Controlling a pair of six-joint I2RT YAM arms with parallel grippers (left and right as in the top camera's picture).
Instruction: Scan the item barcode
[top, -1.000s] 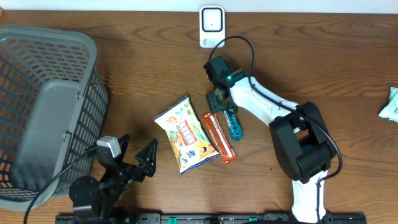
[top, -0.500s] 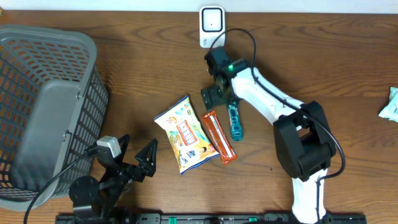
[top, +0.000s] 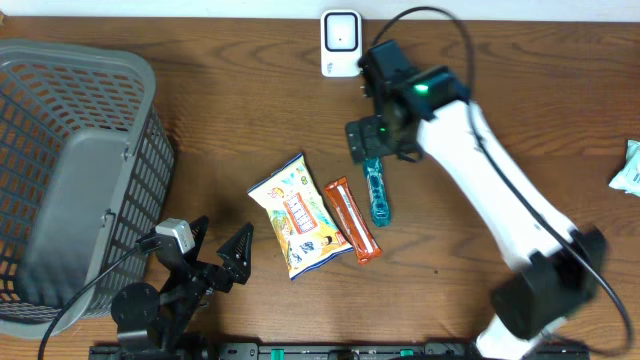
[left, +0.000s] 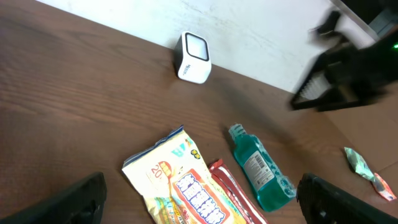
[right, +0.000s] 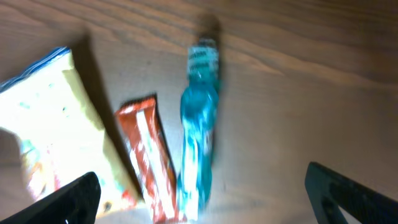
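Right end effector (top: 378, 143) open, empty, over the cap end of the blue bottle (top: 378, 195). Bottle lies flat mid-counter (top: 560, 80), cap toward 12 o'clock. Orange snack bar (top: 351, 220) just beside it at its 9 o'clock, chip bag (top: 298, 215) beyond. White scanner (top: 341, 42) at 12 o'clock. Left end effector (top: 215, 245) open, empty, at 7 o'clock by the grey basket (top: 70, 170).

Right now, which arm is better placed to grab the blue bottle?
Right. The right hand, open, hovers over the blue bottle, framed between its fingers in the wrist view. The left hand sits farther off, beyond the snack bag.
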